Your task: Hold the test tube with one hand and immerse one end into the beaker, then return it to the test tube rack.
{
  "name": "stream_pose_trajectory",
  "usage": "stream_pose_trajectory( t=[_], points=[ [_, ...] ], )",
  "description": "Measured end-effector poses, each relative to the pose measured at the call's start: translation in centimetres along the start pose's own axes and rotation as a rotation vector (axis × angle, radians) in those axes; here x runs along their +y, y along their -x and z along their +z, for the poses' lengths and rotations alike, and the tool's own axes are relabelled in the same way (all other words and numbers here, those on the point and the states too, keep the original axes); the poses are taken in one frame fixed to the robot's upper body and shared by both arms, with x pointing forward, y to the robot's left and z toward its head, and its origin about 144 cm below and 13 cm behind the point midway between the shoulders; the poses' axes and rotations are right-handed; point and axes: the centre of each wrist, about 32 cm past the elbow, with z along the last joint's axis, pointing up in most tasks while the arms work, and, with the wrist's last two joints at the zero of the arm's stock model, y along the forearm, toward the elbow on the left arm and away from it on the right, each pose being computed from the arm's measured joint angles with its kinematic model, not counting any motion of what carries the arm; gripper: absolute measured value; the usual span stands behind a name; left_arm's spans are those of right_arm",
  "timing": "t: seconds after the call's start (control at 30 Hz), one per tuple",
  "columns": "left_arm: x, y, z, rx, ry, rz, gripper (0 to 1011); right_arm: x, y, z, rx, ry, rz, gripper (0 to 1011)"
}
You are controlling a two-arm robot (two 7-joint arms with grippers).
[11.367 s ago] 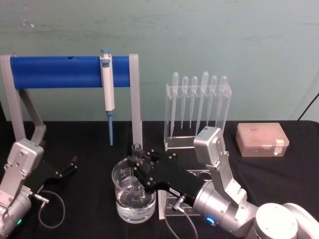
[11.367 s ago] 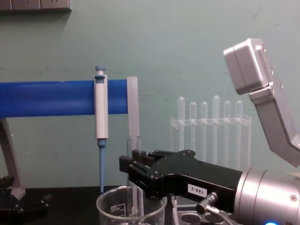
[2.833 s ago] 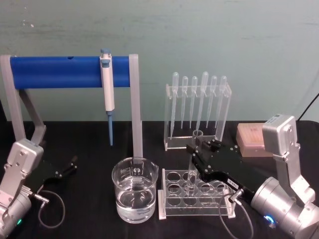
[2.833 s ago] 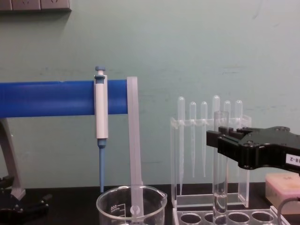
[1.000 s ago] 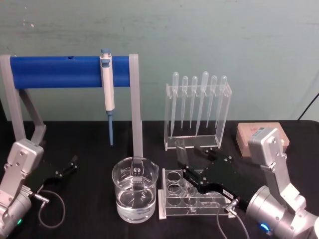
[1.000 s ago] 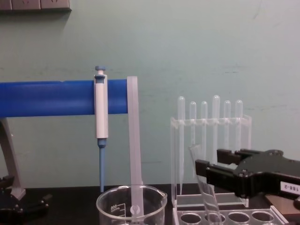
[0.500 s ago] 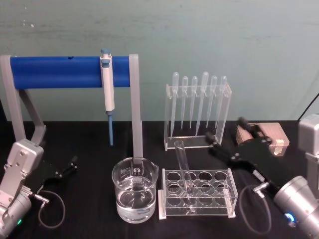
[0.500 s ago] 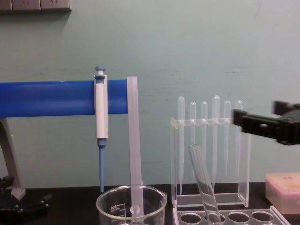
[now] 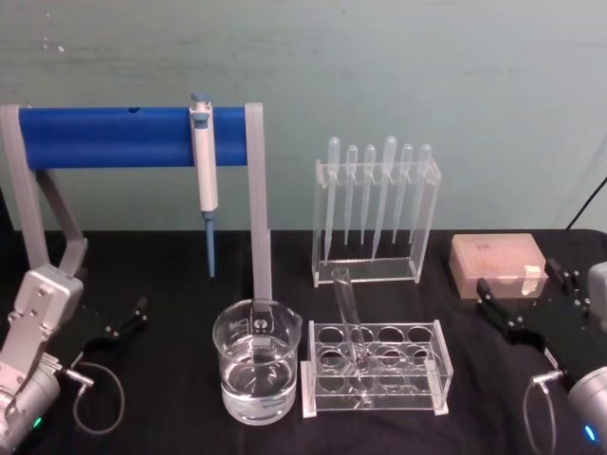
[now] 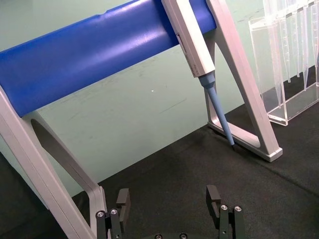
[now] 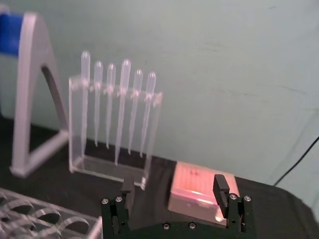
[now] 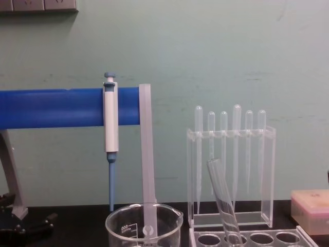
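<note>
In the head view, we see the test tube (image 9: 349, 319) leaning in the clear rack (image 9: 376, 369) just right of the beaker (image 9: 256, 370). Our right gripper (image 9: 527, 300) has drawn back well right of the rack, so the return looks complete. The right wrist view shows its fingers (image 11: 221, 185) spread, holding nothing. In the left wrist view, our left gripper (image 10: 170, 203) sits parked and open. The chest view shows the tube tilted.

A blue bar (image 9: 119, 137) on grey legs is set at the far left, with a white and blue micropipette (image 9: 203, 156) hung from it. A clear stand (image 9: 376, 220) with six plastic pipettes is placed at the far centre. A pink box (image 9: 499, 265), possibly of pipette tips, is seen at the right. A clear rack (image 9: 376, 369) with round holes is laid near the centre on the black table (image 9: 171, 417).
</note>
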Motion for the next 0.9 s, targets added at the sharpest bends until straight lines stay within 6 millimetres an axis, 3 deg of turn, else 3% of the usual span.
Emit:
stream_pose_trajectory(
  t=[0.3,0.9],
  points=[
    [0.0,0.0,0.0,0.0,0.0,0.0,1000,0.2,-0.2,-1.0,-0.216,0.051,0.012,1002],
    [0.0,0.0,0.0,0.0,0.0,0.0,1000,0.2,-0.1,-1.3,-0.245,0.053,-0.004,1002]
  ],
)
